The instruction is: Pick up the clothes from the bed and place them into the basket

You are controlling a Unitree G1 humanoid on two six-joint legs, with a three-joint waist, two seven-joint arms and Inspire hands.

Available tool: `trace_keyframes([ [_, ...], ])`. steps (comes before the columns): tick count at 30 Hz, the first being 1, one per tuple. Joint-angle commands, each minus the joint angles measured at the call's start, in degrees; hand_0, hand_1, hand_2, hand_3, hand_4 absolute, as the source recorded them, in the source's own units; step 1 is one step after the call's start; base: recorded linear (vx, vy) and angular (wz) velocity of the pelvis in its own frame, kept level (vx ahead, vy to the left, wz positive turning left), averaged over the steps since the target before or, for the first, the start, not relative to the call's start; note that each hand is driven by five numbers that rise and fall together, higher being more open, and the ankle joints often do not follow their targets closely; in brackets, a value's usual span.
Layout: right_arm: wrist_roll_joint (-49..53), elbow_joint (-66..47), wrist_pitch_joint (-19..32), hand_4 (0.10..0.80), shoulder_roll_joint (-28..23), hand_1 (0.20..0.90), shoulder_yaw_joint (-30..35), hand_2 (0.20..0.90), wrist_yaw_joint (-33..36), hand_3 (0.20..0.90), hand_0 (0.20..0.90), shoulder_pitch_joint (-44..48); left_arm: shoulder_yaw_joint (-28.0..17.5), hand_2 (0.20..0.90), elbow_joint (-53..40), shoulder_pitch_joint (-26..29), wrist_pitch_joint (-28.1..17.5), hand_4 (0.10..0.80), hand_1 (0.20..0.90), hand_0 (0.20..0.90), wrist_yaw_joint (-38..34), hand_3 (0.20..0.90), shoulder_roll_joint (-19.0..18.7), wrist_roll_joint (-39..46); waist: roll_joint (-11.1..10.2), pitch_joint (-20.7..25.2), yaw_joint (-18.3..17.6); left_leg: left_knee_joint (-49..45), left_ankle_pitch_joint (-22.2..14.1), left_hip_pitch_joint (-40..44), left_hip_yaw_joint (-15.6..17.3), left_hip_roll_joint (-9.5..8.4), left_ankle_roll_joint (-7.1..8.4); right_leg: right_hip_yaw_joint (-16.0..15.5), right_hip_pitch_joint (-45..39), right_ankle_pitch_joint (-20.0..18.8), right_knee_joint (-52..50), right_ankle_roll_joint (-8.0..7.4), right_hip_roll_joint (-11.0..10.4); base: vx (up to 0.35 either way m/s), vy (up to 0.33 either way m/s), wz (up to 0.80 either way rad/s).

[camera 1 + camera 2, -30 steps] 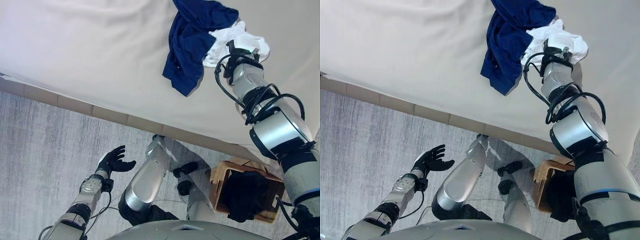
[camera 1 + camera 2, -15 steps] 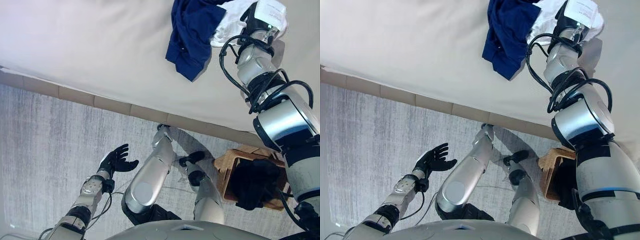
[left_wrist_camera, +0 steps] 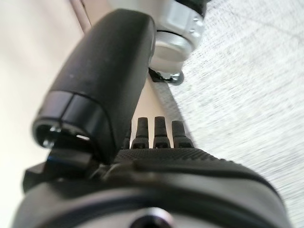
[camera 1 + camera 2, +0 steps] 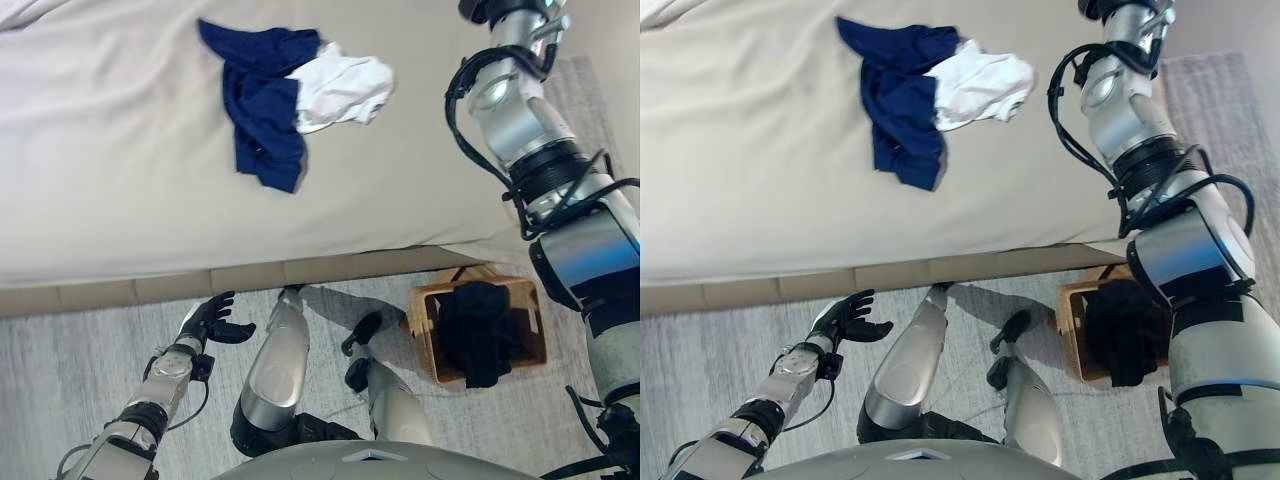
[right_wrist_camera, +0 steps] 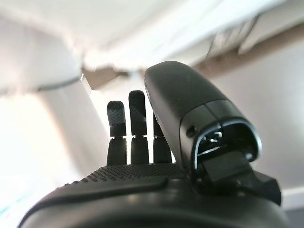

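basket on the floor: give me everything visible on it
The basket is a small, box-shaped wicker one, light brown, with an open top. It stands upright on the grey floor near the foot of the bed, at the robot's right side. A dark garment fills it and hangs over the near rim. No robot hand touches it; the right arm passes above it in the right eye view.

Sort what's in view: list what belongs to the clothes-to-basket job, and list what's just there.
Belongs to the job:
- navy garment, lying on the bed
- white garment, overlapping the navy one's edge
- basket on the floor, with dark clothing already inside
- bed
- right hand, fingers straight, empty
- left hand, open, low over the floor

Just there:
- grey carpet
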State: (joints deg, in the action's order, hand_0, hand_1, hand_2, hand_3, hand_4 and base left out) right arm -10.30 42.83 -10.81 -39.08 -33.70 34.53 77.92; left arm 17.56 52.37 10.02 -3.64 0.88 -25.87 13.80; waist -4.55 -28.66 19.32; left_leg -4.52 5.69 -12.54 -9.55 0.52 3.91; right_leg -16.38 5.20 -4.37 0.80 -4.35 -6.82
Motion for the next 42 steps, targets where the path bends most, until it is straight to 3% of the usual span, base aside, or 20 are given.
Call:
trace_keyframes([
  [1, -3.4, -4.2, 2.7, 0.1, -5.8, 0.3, 1.4, 0.3, 1.0, 0.2, 0.3, -0.8, 2.1, 0.9, 3.1, -3.1, 1.8, 0.8, 0.9, 0.9, 0.2, 0.9, 0.6, -3.1, -1.2, 12.8, -3.2, 4.9, -4.8, 6.0, 3.0, -0.6, -2.47, 1.8, -3.9, 4.3, -2.8, -1.79, 0.2, 0.073, 0.023, -0.44],
  [4, -2.4, -6.4, 2.3, 0.1, -9.1, 0.3, 2.6, 0.3, -4.0, 0.2, 0.3, -1.9, 2.4, 0.9, 3.6, -3.1, 2.9, 0.8, 0.9, 0.9, 1.2, 0.9, 1.9, -4.3, -1.3, 16.1, -5.6, 4.9, -5.3, 9.0, 4.4, -0.63, -2.36, 2.7, -5.8, 3.6, -1.4, -1.13, 0.7, 0.085, 0.005, -0.32],
  [7, 0.2, -5.6, 3.0, 0.1, -12.6, 0.3, 2.9, 0.3, -15.9, 0.2, 0.3, -4.7, 3.2, 0.9, 4.3, -3.3, 3.4, 0.8, 0.9, 0.9, 2.2, 0.9, 3.9, -5.9, -1.6, 19.4, -7.3, 4.5, -6.0, 11.6, 5.8, -0.62, -1.94, 3.1, -7.9, 2.6, 0.8, -0.64, 0.9, 0.156, 0.002, -0.3],
  [8, -0.2, -5.7, 3.2, 0.701, -13.4, 0.815, 3.0, 0.815, -20.3, 0.801, 0.815, -5.9, 3.4, 0.9, 4.5, -3.4, 3.2, 0.8, 0.9, 0.9, 2.6, 0.9, 4.3, -6.3, -1.9, 20.1, -7.4, 4.0, -6.3, 12.1, 6.1, -0.63, -1.8, 3.1, -8.6, 2.4, 1.4, -0.48, 0.9, 0.157, -0.036, -0.22],
  [9, 0.3, -6.0, 3.3, 0.8, -13.9, 0.9, 2.8, 0.9, -22.1, 0.9, 0.9, -6.9, 3.7, 0.9, 4.6, -3.4, 2.9, 0.8, 0.9, 0.9, 2.9, 0.9, 4.8, -6.6, -2.1, 20.6, -7.5, 3.7, -6.5, 12.5, 6.3, -0.63, -1.7, 3.0, -9.1, 2.3, 1.8, -0.32, 0.9, 0.159, -0.054, -0.2],
  [11, -1.6, -7.7, 4.9, 0.8, -14.4, 0.9, 3.6, 0.9, -26.0, 0.9, 0.9, -10.0, 4.5, 0.9, 5.3, -3.9, 2.1, 0.8, 0.9, 0.9, 3.3, 0.9, 6.1, -6.8, -2.3, 21.3, -7.7, 3.2, -6.8, 13.6, 6.6, -0.45, -1.38, 2.9, -10.6, 2.2, 2.6, 0.13, 1.3, 0.147, -0.04, -0.24],
  [16, -3.7, -9.9, 6.6, 0.8, -12.6, 0.9, 6.1, 0.9, -27.3, 0.9, 0.9, -14.0, 5.1, 0.9, 6.5, -5.3, 2.1, 0.8, 0.9, 0.9, 3.2, 0.9, 7.4, -7.7, -1.9, 21.1, -7.1, 3.1, -6.7, 14.3, 6.4, -0.28, -0.96, 2.1, -11.9, 2.3, 3.1, 0.45, 1.4, 0.063, 0.008, -0.06],
  [21, -5.7, -13.5, 9.7, 0.8, -10.1, 0.9, 4.3, 0.9, -30.4, 0.9, 0.9, -14.6, 4.0, 0.9, 8.6, -6.7, 3.1, 0.8, 0.9, 0.9, 2.4, 0.9, 6.7, -8.9, -1.4, 18.6, -4.9, 2.0, -6.4, 12.8, 4.7, -0.64, -0.81, 0.0, -11.9, 2.8, 2.2, 0.66, 0.8, -0.019, 0.055, 0.14],
  [25, -6.2, -14.3, 8.5, 0.8, -9.3, 0.9, 2.5, 0.9, -33.8, 0.9, 0.9, -14.6, 2.8, 0.9, 9.0, -7.2, 3.3, 0.8, 0.9, 0.9, 2.1, 0.9, 5.9, -9.3, -1.5, 17.4, -3.5, 2.1, -5.7, 11.7, 3.1, -1.28, -1.08, -1.6, -11.6, 2.9, 1.6, 0.54, 0.2, -0.014, 0.081, 0.45],
  [30, -6.8, -10.1, 3.7, 0.8, -6.5, 0.9, -1.8, 0.9, -36.1, 0.9, 0.9, -14.0, 0.8, 0.9, 7.1, -7.8, 1.9, 0.8, 0.9, 0.9, 1.9, 0.9, 3.2, -9.1, -1.9, 13.9, 1.3, 2.5, -4.8, 9.0, -1.7, -3.02, -1.96, -4.3, -11.4, 3.1, 0.6, -0.26, -0.9, -0.023, 0.074, 0.41],
  [37, -7.0, 5.1, 0.3, 0.8, 0.4, 0.9, -4.3, 0.9, -30.3, 0.9, 0.9, -9.7, -0.4, 0.9, 6.2, -6.0, 0.0, 0.8, 0.9, 0.9, 1.3, 0.9, 1.1, -6.0, -1.6, 8.5, 7.6, 0.3, -4.9, 4.3, -4.6, -4.18, -2.83, -8.2, -10.2, 2.6, -1.5, -1.45, -3.0, -0.035, 0.071, 0.46],
  [41, -7.2, 14.2, -1.9, 0.8, 3.1, 0.9, -3.5, 0.9, -23.5, 0.9, 0.9, -6.6, -1.1, 0.9, 6.7, -4.7, -3.0, 0.8, 0.9, 0.9, 1.4, 0.9, 0.5, -3.4, -1.1, 5.4, 10.7, -0.9, -4.3, 0.3, -5.9, -4.83, -3.2, -9.9, -8.7, 2.5, -3.6, -1.53, -4.0, -0.011, 0.05, 0.29],
  [42, -7.0, 15.8, -3.2, 0.8, 3.5, 0.9, -3.4, 0.9, -21.7, 0.9, 0.9, -5.7, -1.4, 0.9, 6.8, -4.5, -3.9, 0.8, 0.9, 0.9, 1.5, 0.9, 0.5, -2.6, -1.1, 4.7, 11.3, -1.0, -5.7, 0.0, -6.3, -4.48, -2.98, -9.7, -8.4, 3.7, -4.3, -1.72, -3.8, 0.03, -0.007, 0.26],
])
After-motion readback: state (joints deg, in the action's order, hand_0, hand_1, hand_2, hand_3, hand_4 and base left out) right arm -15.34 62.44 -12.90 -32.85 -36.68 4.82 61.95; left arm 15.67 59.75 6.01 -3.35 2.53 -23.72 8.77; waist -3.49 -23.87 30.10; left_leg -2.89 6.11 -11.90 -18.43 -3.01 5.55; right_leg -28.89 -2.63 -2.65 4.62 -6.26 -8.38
